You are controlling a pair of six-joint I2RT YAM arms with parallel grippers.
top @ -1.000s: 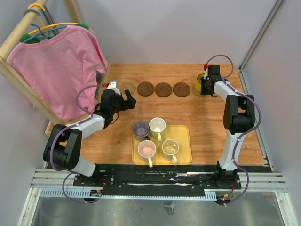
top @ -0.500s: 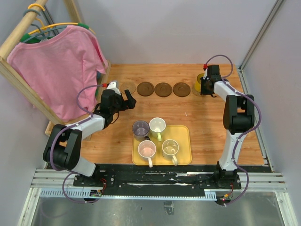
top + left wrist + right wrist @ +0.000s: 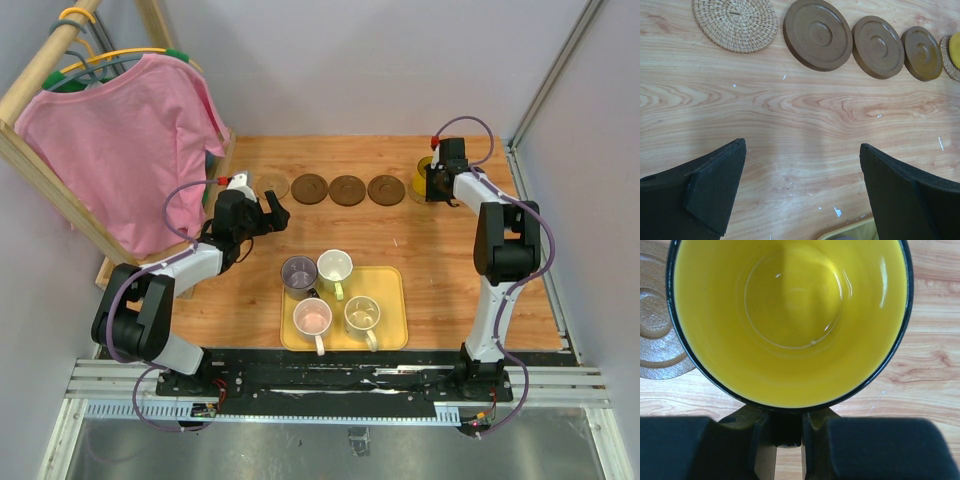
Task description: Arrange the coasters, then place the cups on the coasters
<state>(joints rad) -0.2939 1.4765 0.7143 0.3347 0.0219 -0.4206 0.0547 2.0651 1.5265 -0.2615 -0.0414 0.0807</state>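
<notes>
Nothing I can see has shifted in the last second: both arms sit where they were, so the task is paused mid-placement.

On the left, my left gripper (image 3: 802, 150) hangs spread wide and empty over bare wood, near the row of coasters and touching none of them. The row runs along the far side of the table: a woven coaster (image 3: 272, 186), then three brown wooden coasters (image 3: 347, 189) side by side, all uncovered.

Nearer to me, the yellow tray (image 3: 395, 338) holds four cups (image 3: 313, 318), none of them moved to a coaster yet.

At the right end of the row, my right gripper (image 3: 785, 427) is clenched on the handle of the yellow cup (image 3: 790, 315). The cup stands upright over a second woven coaster (image 3: 946, 59), just beside the last wooden one. I cannot tell whether its base is resting on that coaster or is just above it.

I judge the arranging has just begun and the first cup is nearly delivered. I need to let go of it, and four cups remain.
</notes>
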